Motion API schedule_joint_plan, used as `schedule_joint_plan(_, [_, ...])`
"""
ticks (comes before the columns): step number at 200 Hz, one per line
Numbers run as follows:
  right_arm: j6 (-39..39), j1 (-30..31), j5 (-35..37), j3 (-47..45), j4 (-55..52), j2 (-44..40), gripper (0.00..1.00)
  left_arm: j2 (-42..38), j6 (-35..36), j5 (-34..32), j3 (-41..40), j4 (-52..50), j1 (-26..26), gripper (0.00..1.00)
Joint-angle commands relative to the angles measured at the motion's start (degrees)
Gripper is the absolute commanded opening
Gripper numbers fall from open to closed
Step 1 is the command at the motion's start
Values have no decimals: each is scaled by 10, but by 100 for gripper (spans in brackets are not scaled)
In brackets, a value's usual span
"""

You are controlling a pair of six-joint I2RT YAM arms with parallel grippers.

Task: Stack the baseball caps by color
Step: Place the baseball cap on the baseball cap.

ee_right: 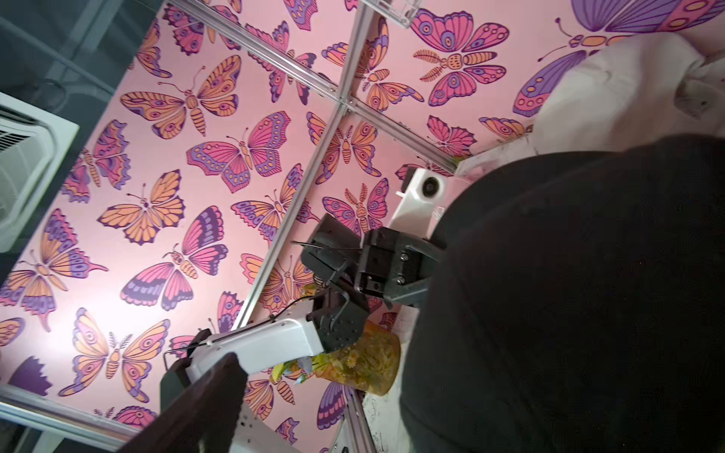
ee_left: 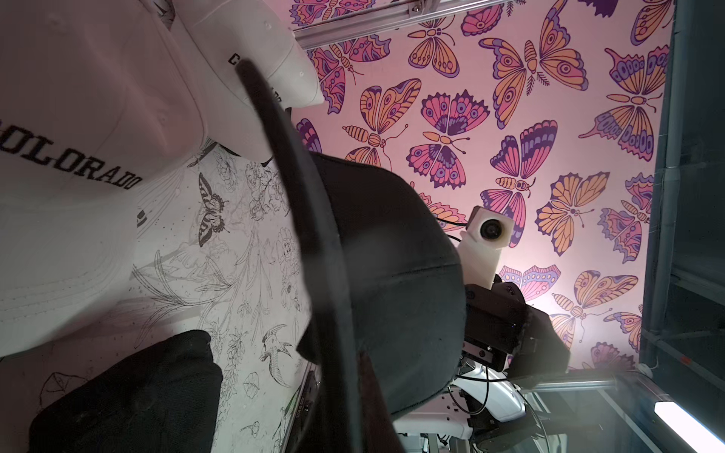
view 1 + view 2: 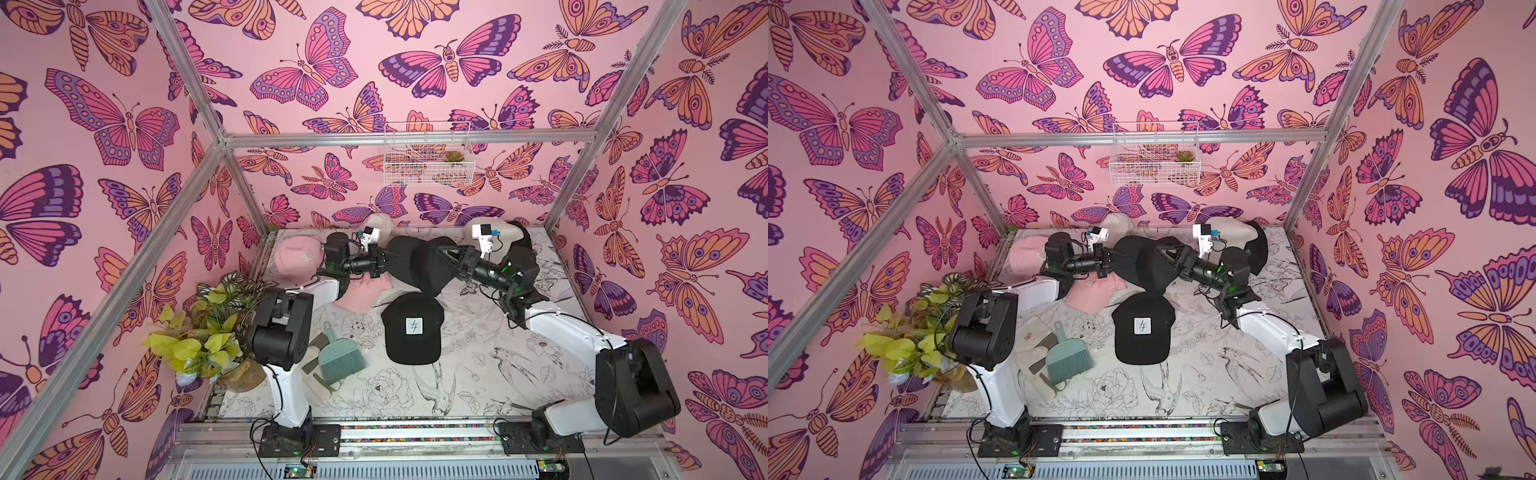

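Left gripper (image 3: 396, 261) is pinched on the edge of the plain black cap (image 3: 424, 280), which sits mid-table towards the back. Right gripper (image 3: 434, 258) is at the same cap from the opposite side, jaws spread. Patched black cap (image 3: 411, 332) lies flat just in front, brim towards the camera. Pink cap (image 3: 297, 259) is at back left, and a second pink cap (image 3: 359, 296) is partly under the left arm. Cream cap (image 3: 384, 223) and another cream cap (image 3: 505, 228) are along the back wall, with a third black cap (image 3: 524, 235) half hidden behind the right arm. Teal brush (image 3: 340, 359) is front left and the plant (image 3: 203, 332) is in the left corner.
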Motion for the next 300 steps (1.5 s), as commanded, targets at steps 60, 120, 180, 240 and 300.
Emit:
schedule_joint_plan(60, [26,-4,-18,-18,125,-14,45,-25,61,-14,7,-63,5,0])
schedule_joint_plan(120, [2,-5,-8,-25,94,-28,12,-32,66,-30,-14,-67,22,0])
schedule_joint_plan(180, [-116,-10,-50,10,25,-41,0,-71,167,-67,-20,-182,28,17])
schedule_joint_plan(240, [-594,-3,-127,214,-529,-5,0,-179,391,-155,-35,-347,27,86])
schedule_joint_plan(300, [-1054,97,35,363,-932,-6,0,-270,573,-218,-24,-439,27,100])
